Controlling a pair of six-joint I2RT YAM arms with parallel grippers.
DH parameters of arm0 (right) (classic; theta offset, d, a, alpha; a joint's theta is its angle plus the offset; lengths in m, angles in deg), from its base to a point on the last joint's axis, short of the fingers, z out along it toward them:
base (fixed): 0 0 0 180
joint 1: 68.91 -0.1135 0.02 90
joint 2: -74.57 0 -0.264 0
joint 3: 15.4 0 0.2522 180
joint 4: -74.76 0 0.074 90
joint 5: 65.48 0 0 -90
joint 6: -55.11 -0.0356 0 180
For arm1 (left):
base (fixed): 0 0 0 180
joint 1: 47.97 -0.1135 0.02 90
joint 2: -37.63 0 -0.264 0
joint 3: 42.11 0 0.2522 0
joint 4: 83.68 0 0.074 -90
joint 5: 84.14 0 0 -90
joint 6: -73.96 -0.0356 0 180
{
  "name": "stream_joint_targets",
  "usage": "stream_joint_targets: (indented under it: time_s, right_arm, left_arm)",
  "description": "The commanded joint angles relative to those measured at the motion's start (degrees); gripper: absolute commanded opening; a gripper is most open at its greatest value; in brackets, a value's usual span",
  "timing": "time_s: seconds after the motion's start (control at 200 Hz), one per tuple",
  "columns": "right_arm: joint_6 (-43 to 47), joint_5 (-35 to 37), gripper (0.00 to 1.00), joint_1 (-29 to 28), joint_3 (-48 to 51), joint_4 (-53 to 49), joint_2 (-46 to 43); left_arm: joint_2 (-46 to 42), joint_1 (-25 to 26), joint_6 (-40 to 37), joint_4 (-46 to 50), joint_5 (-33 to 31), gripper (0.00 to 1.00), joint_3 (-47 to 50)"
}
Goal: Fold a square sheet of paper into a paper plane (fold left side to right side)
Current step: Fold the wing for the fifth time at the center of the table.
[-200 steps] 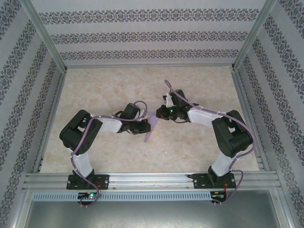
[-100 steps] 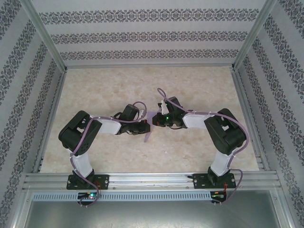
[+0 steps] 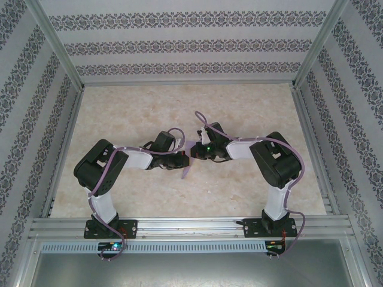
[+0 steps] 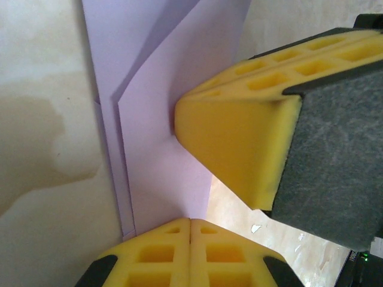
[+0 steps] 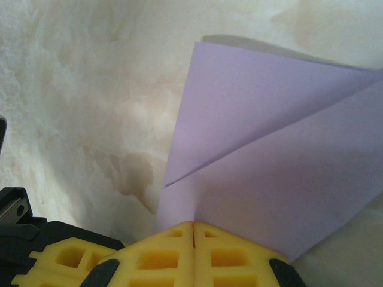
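The square sheet of paper (image 3: pixel 187 169) is a creased lilac shape lying on the table between my two grippers. In the left wrist view its folded layers (image 4: pixel 161 119) run away from my left gripper (image 4: pixel 190 220), which is shut with its tips on the paper's near end. The yellow fingers (image 4: pixel 239 143) of my right gripper touch the same paper from the right. In the right wrist view my right gripper (image 5: pixel 193 224) is shut, its tips pressed on the paper (image 5: pixel 269 167), whose upper flap stands slightly raised. From above, the left gripper (image 3: pixel 183 159) and right gripper (image 3: pixel 194 152) almost meet. The paper plane is not formed.
The marble-patterned table top (image 3: pixel 251 107) lies open behind and beside the arms. Aluminium rails (image 3: pixel 179 226) run along the near edge, and patterned walls (image 3: pixel 185 45) close in the back and sides.
My right gripper has slid left over the paper toward the left gripper, and less lilac paper shows between them. The left arm has stayed put.
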Motion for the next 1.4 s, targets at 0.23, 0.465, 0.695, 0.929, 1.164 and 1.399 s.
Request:
stream_joint_targets:
  time_s: [0.23,0.465,0.695,0.929,1.164,1.399]
  right_arm:
    - [1.23,2.06,0.00,2.46,-2.36,-3.23,2.28]
    - [1.87,2.01,0.00,4.61,-3.72,-4.80,2.84]
    - [2.01,2.40,0.00,6.90,-4.99,-6.14,3.74]
    - [2.33,3.24,0.00,8.59,-7.01,-7.95,4.76]
    - [0.92,1.79,0.00,11.65,-9.98,-8.99,7.36]
    - [0.39,1.71,0.00,13.65,-11.28,-9.12,8.94]
  left_arm:
    - [3.55,0.30,-1.31,13.02,-6.88,0.02,3.24]
    - [4.23,0.30,-1.56,13.46,-6.90,0.02,2.98]
    - [4.02,0.29,-1.67,13.88,-6.99,0.02,2.96]
    - [4.33,0.33,-1.58,13.40,-6.71,0.02,3.15]
    - [4.74,0.29,-1.33,14.14,-6.03,0.02,2.58]
    - [4.34,0.33,-1.06,13.84,-6.18,0.02,2.96]
